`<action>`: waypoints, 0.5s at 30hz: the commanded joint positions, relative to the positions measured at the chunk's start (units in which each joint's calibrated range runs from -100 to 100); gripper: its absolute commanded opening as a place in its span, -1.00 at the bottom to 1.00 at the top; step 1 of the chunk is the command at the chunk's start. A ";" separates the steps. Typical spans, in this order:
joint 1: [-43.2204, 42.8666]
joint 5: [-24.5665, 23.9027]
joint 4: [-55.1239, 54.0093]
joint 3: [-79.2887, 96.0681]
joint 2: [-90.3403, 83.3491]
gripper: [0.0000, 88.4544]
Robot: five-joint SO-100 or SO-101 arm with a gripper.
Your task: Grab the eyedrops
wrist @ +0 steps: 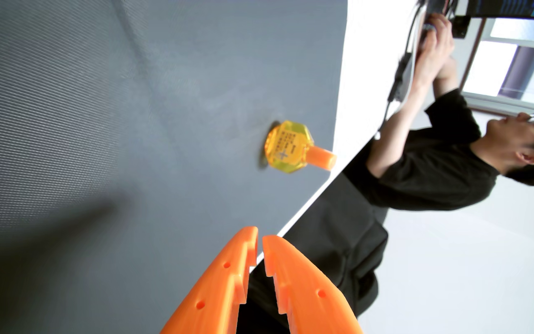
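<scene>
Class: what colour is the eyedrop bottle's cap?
Orange, on the yellow eyedrop bottle; seen in the wrist view.

We see eyedrops (291,147) in wrist view, picture turned on its side. Small bottle, translucent yellow-amber body with faceted, roughly octagonal outline. Dark printed text and cross mark on facing side, too blurred for us to read. Orange cylindrical cap at one end, closed, pointing toward right of frame, away from grey surface. Bottle stands on its base on that grey textured surface, near surface's white edge strip. Small dark shadow at base. We count one bottle, standing alone, nothing touching it.
</scene>
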 commanded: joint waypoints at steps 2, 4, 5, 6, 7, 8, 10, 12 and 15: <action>-0.64 -0.37 0.09 -6.00 4.93 -0.98; -0.39 -0.37 0.09 -8.34 8.58 -0.98; -0.14 -0.31 0.09 -9.69 10.79 -0.98; -0.06 -0.31 0.09 -11.13 13.09 -0.98; -0.06 -0.31 0.09 -12.75 15.55 -0.98; 0.03 -0.31 0.00 -14.46 18.18 -0.98; 0.69 -0.31 0.00 -17.70 23.19 -0.98; 2.11 -0.58 0.00 -20.76 28.29 -0.98; 3.27 -0.73 -0.60 -26.26 36.44 -0.98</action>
